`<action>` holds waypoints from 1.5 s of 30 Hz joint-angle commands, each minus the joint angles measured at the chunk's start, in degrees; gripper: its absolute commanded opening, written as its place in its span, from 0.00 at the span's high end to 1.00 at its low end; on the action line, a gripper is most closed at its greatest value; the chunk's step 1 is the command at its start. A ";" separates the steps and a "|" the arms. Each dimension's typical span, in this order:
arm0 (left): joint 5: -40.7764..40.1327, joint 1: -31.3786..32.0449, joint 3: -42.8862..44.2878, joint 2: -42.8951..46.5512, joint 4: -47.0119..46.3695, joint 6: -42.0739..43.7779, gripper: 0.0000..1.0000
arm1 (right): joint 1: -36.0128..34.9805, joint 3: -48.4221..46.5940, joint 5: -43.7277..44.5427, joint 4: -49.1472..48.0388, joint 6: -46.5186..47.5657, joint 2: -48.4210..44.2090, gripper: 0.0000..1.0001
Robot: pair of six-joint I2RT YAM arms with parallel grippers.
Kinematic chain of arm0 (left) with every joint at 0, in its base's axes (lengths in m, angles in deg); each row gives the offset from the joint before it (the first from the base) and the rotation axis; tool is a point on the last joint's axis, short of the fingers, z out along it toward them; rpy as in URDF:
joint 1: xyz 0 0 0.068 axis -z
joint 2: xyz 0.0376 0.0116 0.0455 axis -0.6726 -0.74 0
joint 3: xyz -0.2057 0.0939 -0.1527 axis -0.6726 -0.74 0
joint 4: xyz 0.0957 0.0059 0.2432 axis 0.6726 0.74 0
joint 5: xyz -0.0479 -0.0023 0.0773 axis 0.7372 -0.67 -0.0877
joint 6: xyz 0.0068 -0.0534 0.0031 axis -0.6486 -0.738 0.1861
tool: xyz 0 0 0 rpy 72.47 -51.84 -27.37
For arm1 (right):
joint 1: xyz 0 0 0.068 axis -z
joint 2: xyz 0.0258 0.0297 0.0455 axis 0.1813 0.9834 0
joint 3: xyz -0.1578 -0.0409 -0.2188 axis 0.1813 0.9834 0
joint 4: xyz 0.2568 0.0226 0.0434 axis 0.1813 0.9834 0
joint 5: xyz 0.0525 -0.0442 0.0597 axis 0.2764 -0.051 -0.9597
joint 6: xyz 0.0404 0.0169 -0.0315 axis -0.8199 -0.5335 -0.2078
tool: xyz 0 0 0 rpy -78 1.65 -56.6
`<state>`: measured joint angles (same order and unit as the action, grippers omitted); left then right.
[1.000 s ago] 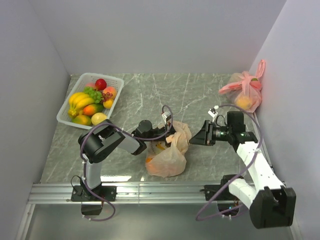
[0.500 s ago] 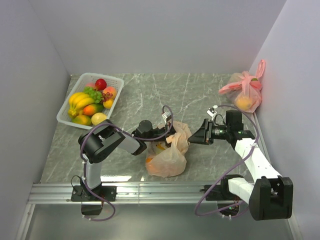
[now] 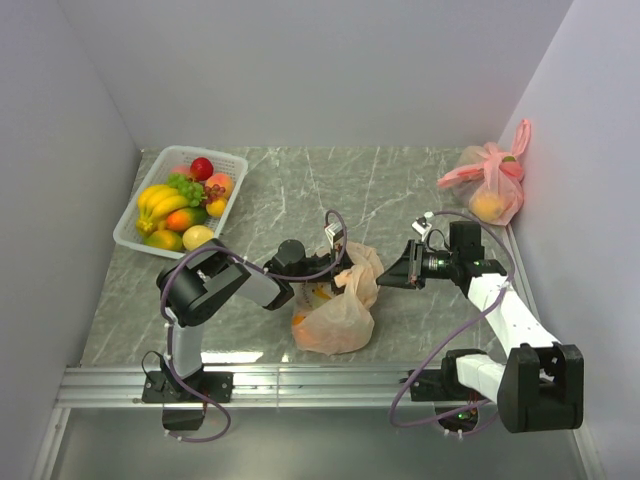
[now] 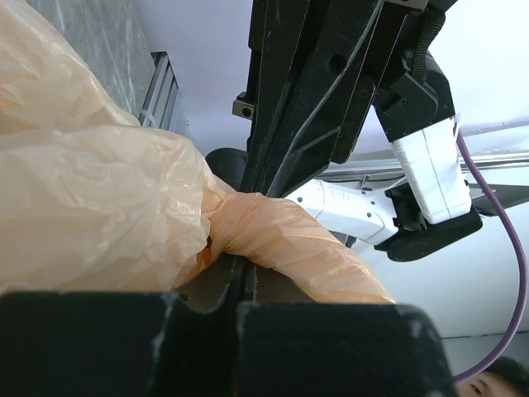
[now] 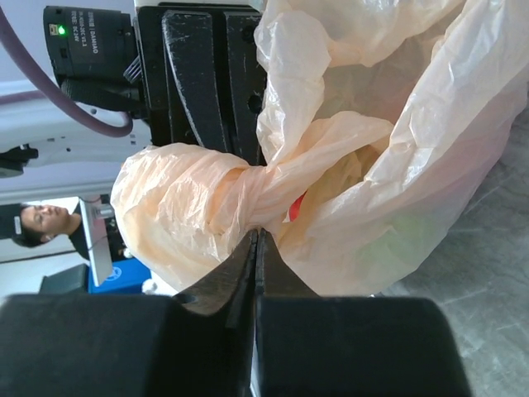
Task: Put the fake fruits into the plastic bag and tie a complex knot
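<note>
Your right gripper (image 3: 386,280), pinched shut on the plastic bag (image 3: 335,320) handle, has crept toward your left gripper (image 3: 340,268), likewise clamped there, so tying remains unfinished.

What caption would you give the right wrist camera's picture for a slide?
Right gripper, jaws shut, pinching the twisted neck of the peach-orange plastic bag.

right tool (image 5: 255,248): jaws together | pinching twisted neck of plastic bag (image 5: 413,165)
</note>
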<state>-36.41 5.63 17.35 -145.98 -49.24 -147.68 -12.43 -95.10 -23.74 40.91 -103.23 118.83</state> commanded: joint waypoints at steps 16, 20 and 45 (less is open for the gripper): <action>1.29 -0.17 0.08 2.11 -11.56 3.10 0.85 | 1.71 -2.33 2.43 4.49 4.88 -1.79 1.00; 1.38 0.00 1.13 1.32 -13.76 2.40 0.99 | 1.71 -1.63 1.02 2.56 3.05 -1.96 0.96; 10.16 -7.28 -2.55 14.66 15.69 21.15 0.67 | 1.45 -9.01 2.34 11.08 14.28 -0.03 1.00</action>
<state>-30.90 1.33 15.47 -138.92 -43.05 -137.71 -11.57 -100.87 -23.11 49.35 -93.87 119.59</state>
